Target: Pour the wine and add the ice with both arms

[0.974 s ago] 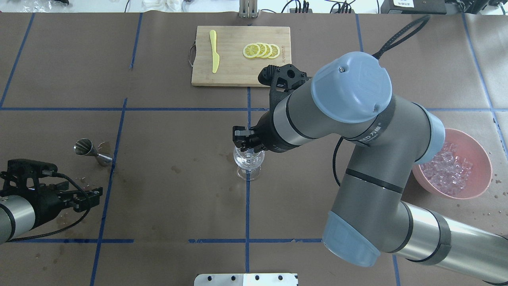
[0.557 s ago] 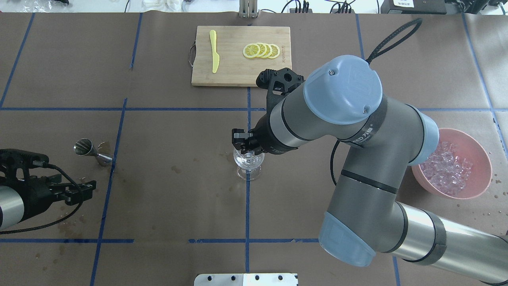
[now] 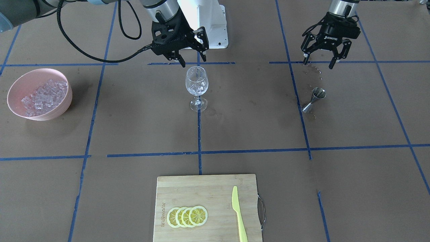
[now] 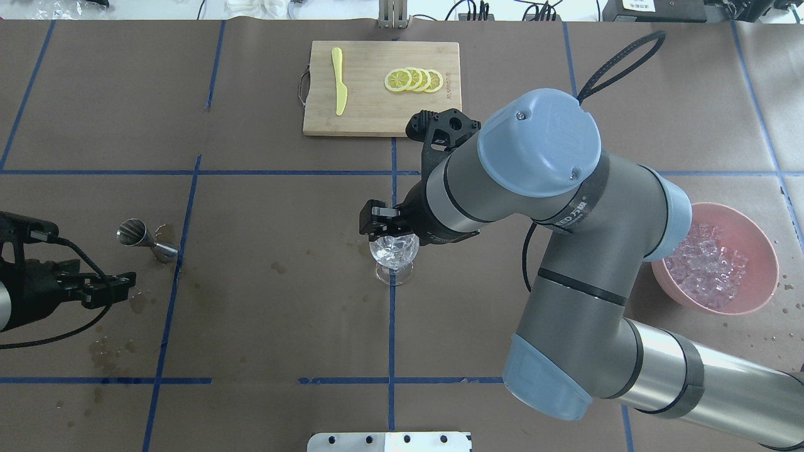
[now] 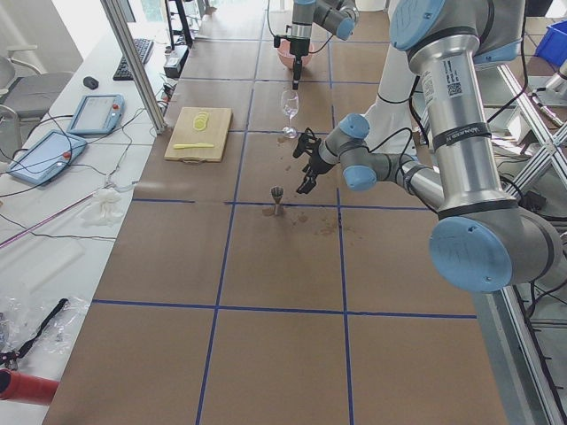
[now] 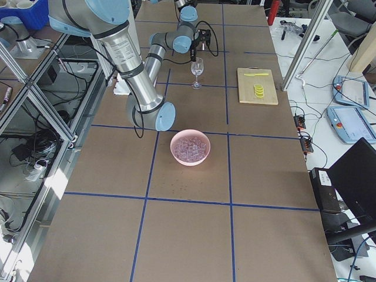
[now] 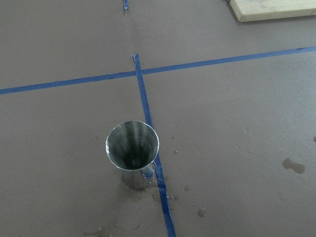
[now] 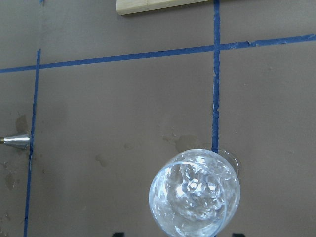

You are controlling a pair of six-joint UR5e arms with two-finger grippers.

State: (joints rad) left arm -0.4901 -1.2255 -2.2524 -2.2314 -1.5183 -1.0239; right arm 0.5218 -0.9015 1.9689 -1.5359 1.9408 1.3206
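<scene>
Overhead exterior, items logged from left to right across the desk [image 4: 282, 326].

1. Left gripper [image 3: 319, 63]: fingers spread, nothing between them. It is rising well above the desk's left end, near the jigger but not touching it.
2. Steel jigger [image 4: 144, 238]: upright on a blue tape line. My left wrist camera looks into its cup and I see no liquid there. Wet spots lie around its foot.
3. Wine glass [image 4: 394, 257]: upright at the desk's centre, on the middle tape line. Ice [image 8: 195, 190] sits in its bowl, and I cannot tell whether clear liquid lies among the pieces.
4. Right gripper [image 3: 193, 57]: directly above the glass rim, fingers parted and empty.
5. Bamboo cutting board [image 4: 370, 116]: far side of the desk. It carries a yellow knife [image 4: 339, 81] and a row of lemon slices [image 4: 414, 80].
6. Pink bowl [image 4: 776, 270]: right end of the desk, well apart from the glass, heaped with the remaining ice.

Step in hand, by my judgement: adding ice, right arm at the drop point over the glass.

Next move as I read it: lift straight up so the fingers clear the rim and the stemmed glass isn't knocked. Then swing right to the bowl if more ice is wanted.
</scene>
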